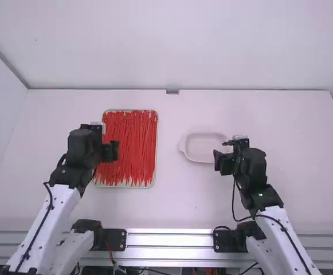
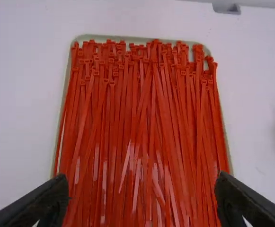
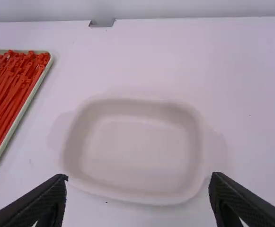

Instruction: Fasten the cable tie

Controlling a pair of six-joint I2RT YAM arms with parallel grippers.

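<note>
A thick pile of red cable ties [image 1: 129, 148] [image 2: 144, 137] lies lengthwise on a pale rectangular tray [image 1: 155, 117] [image 2: 64, 113] left of the table's middle. My left gripper [image 1: 100, 153] [image 2: 142, 201] hovers over the near end of the pile, open, its fingers spread with nothing held. My right gripper [image 1: 226, 160] [image 3: 137, 203] hangs open just in front of a white handled dish [image 1: 202, 147] [image 3: 135, 146], which holds nothing. The tray's corner with ties [image 3: 9, 80] shows beside the dish in the right wrist view.
A small grey bracket [image 1: 172, 90] [image 2: 226, 7] [image 3: 102, 22] sits at the table's far edge. White walls close the left and back sides. An aluminium rail [image 1: 166, 238] runs along the near edge between the arm bases. Bare table lies right of the dish.
</note>
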